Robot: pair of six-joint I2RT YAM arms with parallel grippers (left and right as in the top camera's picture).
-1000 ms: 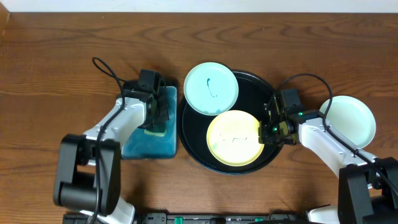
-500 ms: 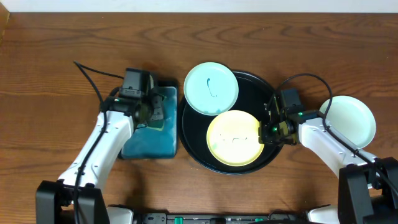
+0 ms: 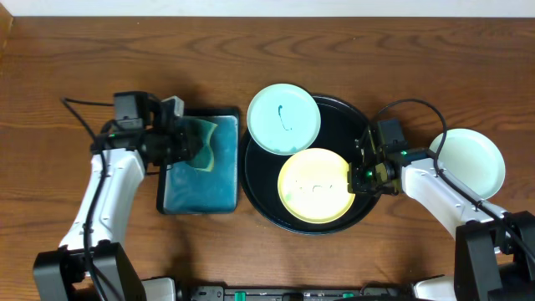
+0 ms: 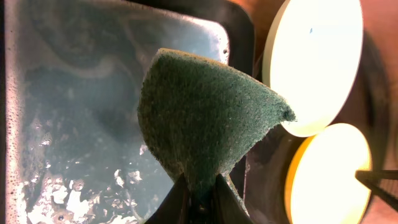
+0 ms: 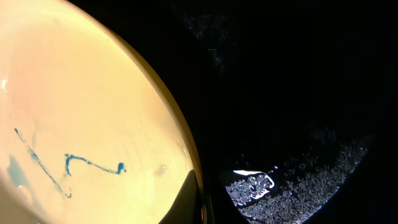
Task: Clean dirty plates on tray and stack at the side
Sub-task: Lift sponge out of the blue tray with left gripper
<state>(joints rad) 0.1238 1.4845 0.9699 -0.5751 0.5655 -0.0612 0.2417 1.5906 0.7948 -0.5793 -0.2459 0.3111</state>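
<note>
One plate of the three looks finished: you have a clean mint plate lying on the table to the right of the tray, apart from the other two, and no smear shows on it from overhead. Two are left, and both carry marks. The smeared mint plate rests over the tray's upper left rim with a dark teal squiggle on its face. The yellow plate lies inside the tray toward its near side, and the right wrist view shows a thin blue line across it. Your right gripper is pinched tight on that yellow plate's right edge, seemingly to steady it for wiping. Your left gripper is clamped on a green sponge, which it holds above the basin of blue-green water just left of the tray, not touching either plate. By this reckoning you are roughly a third of the way: two plates need wiping, and both must then go onto the one at the side, where no real stack exists yet.
</note>
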